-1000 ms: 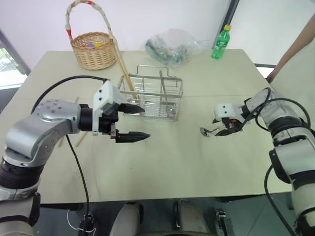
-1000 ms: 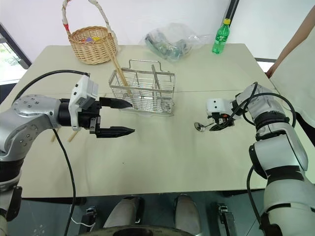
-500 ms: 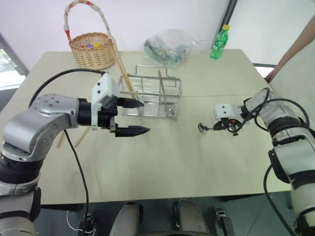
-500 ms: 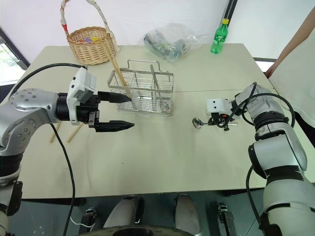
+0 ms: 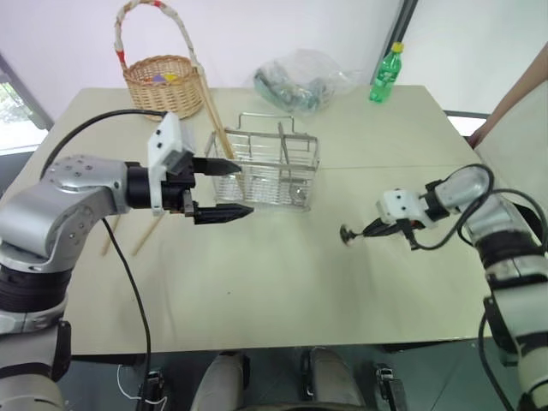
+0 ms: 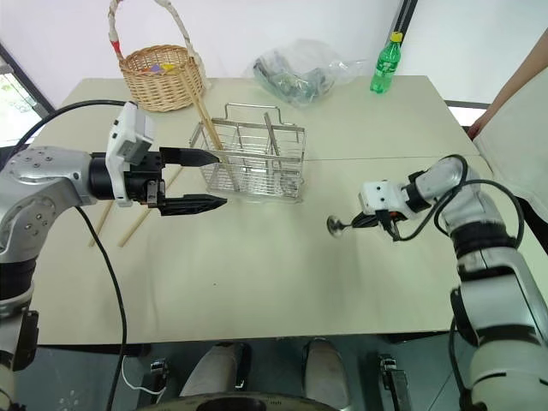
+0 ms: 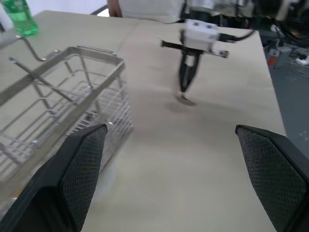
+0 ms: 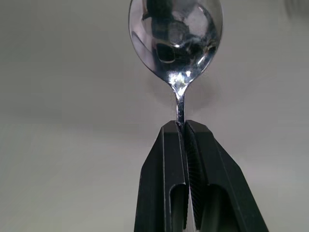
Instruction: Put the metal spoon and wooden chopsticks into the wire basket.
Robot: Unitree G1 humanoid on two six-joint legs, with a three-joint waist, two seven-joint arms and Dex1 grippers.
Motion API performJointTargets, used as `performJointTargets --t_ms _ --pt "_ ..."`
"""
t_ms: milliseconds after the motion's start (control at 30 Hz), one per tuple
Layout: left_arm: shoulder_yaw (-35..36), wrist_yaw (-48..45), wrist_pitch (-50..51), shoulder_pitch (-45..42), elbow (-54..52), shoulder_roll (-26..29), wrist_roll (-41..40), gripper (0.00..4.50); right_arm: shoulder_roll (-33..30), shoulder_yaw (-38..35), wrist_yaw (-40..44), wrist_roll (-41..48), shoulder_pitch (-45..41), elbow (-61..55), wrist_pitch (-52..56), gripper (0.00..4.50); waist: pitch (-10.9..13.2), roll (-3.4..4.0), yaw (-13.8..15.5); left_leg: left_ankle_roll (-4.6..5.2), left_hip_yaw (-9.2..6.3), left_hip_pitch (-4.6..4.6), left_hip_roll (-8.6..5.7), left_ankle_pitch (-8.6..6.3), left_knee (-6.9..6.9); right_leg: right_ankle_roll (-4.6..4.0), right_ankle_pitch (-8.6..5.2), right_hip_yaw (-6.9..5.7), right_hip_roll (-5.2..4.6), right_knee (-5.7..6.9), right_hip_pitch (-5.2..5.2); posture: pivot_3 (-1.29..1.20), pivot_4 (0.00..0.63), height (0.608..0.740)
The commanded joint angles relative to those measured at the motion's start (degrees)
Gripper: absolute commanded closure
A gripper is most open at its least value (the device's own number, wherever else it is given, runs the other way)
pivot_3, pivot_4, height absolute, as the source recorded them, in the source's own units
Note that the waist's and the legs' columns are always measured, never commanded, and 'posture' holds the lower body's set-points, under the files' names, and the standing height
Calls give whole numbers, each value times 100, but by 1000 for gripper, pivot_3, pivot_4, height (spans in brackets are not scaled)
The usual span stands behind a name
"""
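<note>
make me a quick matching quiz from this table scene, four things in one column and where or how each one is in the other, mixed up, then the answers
1. metal spoon
2. green bottle
3. left gripper
4. wicker basket

A. far left corner of the table
B. open, beside the wire basket
C. pinched by the handle in the right gripper
D. far side of the table, upright

Pairs: 1-C, 2-D, 3-B, 4-A
</note>
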Motion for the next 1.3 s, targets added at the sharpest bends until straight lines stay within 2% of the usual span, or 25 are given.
performJointTargets --t_ms 33,100,200,300,400,500,600,900,1033,1133,1300 --pt "237 -17 -176 -197 142 107 92 0 -537 -776 28 1379 651 -2473 1635 4463 2 4 8 0 -1 0 0 0 1 0 0 0 -1 0 0 0 150 666" --pt "252 -28 -215 -283 266 106 125 0 -655 -1214 -278 2380 738 -3399 2961 4463 4 7 6 4 -4 -1 0 -2 2 0 0 0 -4 -1 -1 0 150 666" --pt "240 -34 -298 -395 435 64 187 0 -372 -1761 -1271 3734 202 -4090 4649 4463 3 3 -37 4 -5 8 12 -3 3 -4 -1 4 -4 -6 1 0 150 666" --pt "215 9 -372 -462 537 -30 236 0 509 -2070 -2899 4613 -715 -4276 5701 4463 -2 -2 -36 5 -5 22 22 -3 -2 -27 -10 7 -2 -3 3 0 150 666" --pt "187 48 -409 -492 578 -119 276 0 1546 -2164 -4468 4889 -1452 -4185 6234 4463 -3 -4 -14 4 -8 14 23 -2 -4 -25 -7 6 -1 1 -11 0 150 666" --pt "191 87 -417 -502 583 -191 301 0 2319 -1981 -5499 4529 -1735 -3996 6196 4463 -9 -14 20 4 -12 -7 13 -2 -5 -11 7 4 -4 7 -29 0 150 666" --pt "221 151 -409 -499 562 -231 310 0 2762 -1473 -6133 3502 -1668 -3497 5504 4463 -13 -21 24 4 -10 -14 -2 -2 -1 -12 7 4 -10 13 -49 0 150 666" --pt "447 314 -277 -374 376 -104 224 0 3015 -1014 -6181 2147 -1265 -2050 3904 4463 -12 -20 -41 20 8 -14 -7 -10 -2 -14 9 4 -2 57 -54 0 150 666" --pt "504 358 -230 -329 321 -76 206 0 3096 -1061 -6228 1967 -1142 -1736 3743 4463 -11 -18 -60 19 8 -5 -1 -9 -2 -16 8 2 8 72 -56 0 150 666" --pt "518 373 -227 -318 323 -66 214 0 3227 -1182 -6321 2072 -1079 -1727 3961 3460 -10 -18 -65 17 7 1 2 -7 0 -16 8 2 10 77 -55 0 150 666" --pt "468 388 -324 -389 438 -107 286 0 3278 -1172 -6430 1969 -1084 -1914 4024 892 -10 -18 -40 17 6 -1 2 -7 -1 -17 8 3 10 78 -56 0 150 666"
